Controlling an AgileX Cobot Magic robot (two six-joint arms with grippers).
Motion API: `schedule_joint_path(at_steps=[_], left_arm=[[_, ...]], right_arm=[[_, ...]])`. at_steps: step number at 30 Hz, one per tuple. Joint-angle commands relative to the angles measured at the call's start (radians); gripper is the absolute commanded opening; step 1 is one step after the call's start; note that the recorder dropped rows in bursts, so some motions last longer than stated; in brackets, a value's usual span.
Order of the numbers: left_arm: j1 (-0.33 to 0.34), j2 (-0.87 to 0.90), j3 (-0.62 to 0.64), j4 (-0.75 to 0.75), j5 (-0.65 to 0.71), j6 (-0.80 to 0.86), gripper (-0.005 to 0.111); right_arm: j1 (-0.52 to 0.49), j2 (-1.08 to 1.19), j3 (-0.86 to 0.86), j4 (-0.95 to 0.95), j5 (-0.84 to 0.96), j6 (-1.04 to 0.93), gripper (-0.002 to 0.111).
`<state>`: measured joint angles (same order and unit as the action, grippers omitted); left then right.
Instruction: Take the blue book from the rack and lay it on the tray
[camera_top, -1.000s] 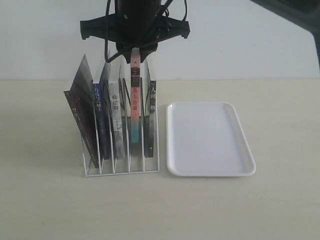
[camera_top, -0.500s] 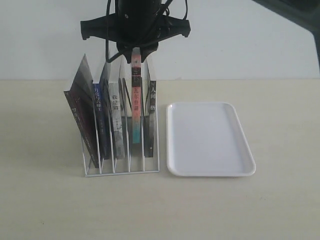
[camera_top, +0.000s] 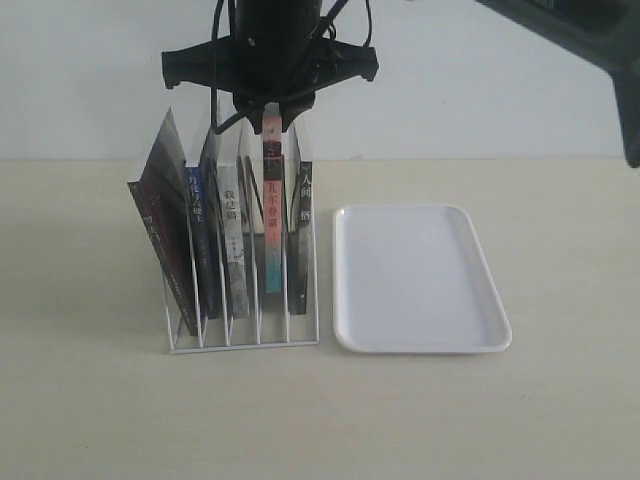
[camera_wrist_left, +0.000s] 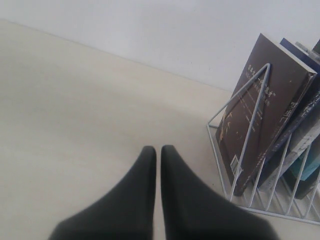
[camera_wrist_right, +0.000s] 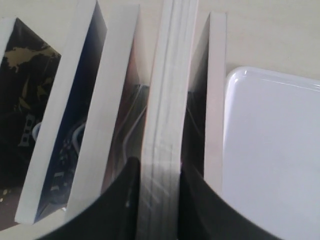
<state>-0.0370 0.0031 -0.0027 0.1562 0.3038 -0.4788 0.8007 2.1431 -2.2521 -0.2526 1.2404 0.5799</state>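
The white wire rack (camera_top: 245, 338) holds several upright books. The blue book (camera_top: 197, 235), with its dark blue spine, stands in the second slot from the left, untouched; its blue cover (camera_wrist_right: 77, 130) also shows in the right wrist view. My right gripper (camera_top: 270, 112) hangs over the rack, shut on the top edge of the red-and-teal-spined book (camera_top: 271, 205), with the fingers (camera_wrist_right: 200, 200) pinching its page block (camera_wrist_right: 167, 100). The white tray (camera_top: 420, 280) lies flat just right of the rack. My left gripper (camera_wrist_left: 156, 148) is shut on nothing above bare table beside the rack (camera_wrist_left: 235, 165).
A dark-covered book (camera_top: 160, 240) leans outward at the rack's left end (camera_wrist_left: 260, 110). A grey-spined book (camera_top: 233, 240) and a black-spined book (camera_top: 303, 235) flank the held one. A dark arm part (camera_top: 580, 40) crosses the top right corner.
The dark arm part at the top right has swung further into view. The right gripper and the red-and-teal-spined book have barely shifted.
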Motion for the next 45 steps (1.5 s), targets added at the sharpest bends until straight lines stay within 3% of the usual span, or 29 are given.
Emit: schedule_joint_path(at_steps=[1,15,17,22,24,28,38,45], left_arm=[[0.001,-0.003,0.003,0.000,-0.011,0.002,0.004],[0.001,-0.003,0.003,0.000,-0.011,0.002,0.004],[0.001,-0.003,0.003,0.000,-0.011,0.002,0.004],[0.001,-0.003,0.003,0.000,-0.011,0.002,0.004],[0.001,-0.003,0.003,0.000,-0.011,0.002,0.004],[0.001,-0.003,0.003,0.000,-0.011,0.002,0.004],[0.001,-0.003,0.003,0.000,-0.011,0.002,0.004],[0.001,-0.003,0.003,0.000,-0.011,0.002,0.004]], right_arm=[[-0.003,-0.003,-0.015,-0.019,-0.025,-0.014,0.000],[-0.001,0.044,-0.015,-0.011,-0.019,-0.014,0.001],[-0.001,0.044,-0.015,0.002,-0.019,-0.038,0.008],[-0.001,0.042,-0.015,0.040,-0.019,-0.056,0.044],[-0.001,0.042,-0.015,0.040,-0.019,-0.056,0.046],[-0.001,0.033,-0.015,0.040,-0.019,-0.056,0.039],[-0.001,-0.030,-0.065,0.114,-0.019,-0.093,0.002],[-0.001,-0.036,-0.065,0.183,-0.019,-0.126,0.004]])
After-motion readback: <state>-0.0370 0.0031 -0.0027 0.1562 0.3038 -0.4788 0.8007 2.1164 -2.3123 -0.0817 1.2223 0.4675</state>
